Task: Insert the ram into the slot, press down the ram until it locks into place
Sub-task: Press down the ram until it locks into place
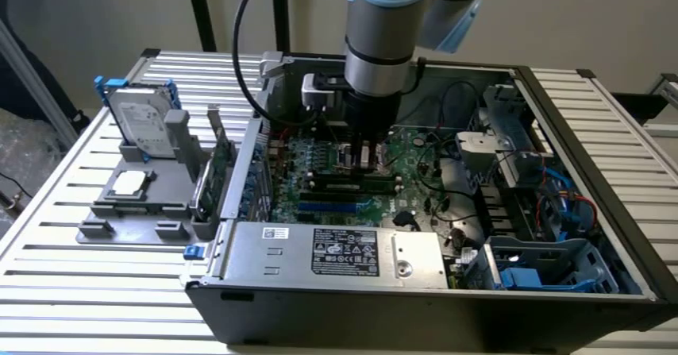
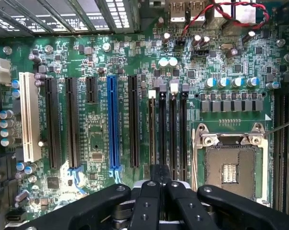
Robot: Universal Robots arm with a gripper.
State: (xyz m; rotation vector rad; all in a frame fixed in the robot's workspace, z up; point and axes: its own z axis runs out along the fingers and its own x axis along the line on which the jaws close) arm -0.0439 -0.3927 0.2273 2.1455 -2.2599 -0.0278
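Over the memory slots beside the CPU socket (image 2: 230, 167), the ram (image 1: 355, 185) sits in its slot (image 2: 152, 139) on the motherboard (image 2: 96, 129), closed gripper (image 2: 161, 184) above it: press straight down, evenly, no tilt.

Little can be read. In the exterior view, low in the frame, the power supply (image 1: 329, 252) carries a black label (image 1: 345, 253) with white print and marks too small to make out, and a small white sticker (image 1: 275, 233) with unreadable print. In the wrist view the motherboard (image 2: 94, 129) has white lettering running along the slots (image 2: 134, 127), too fine to read.
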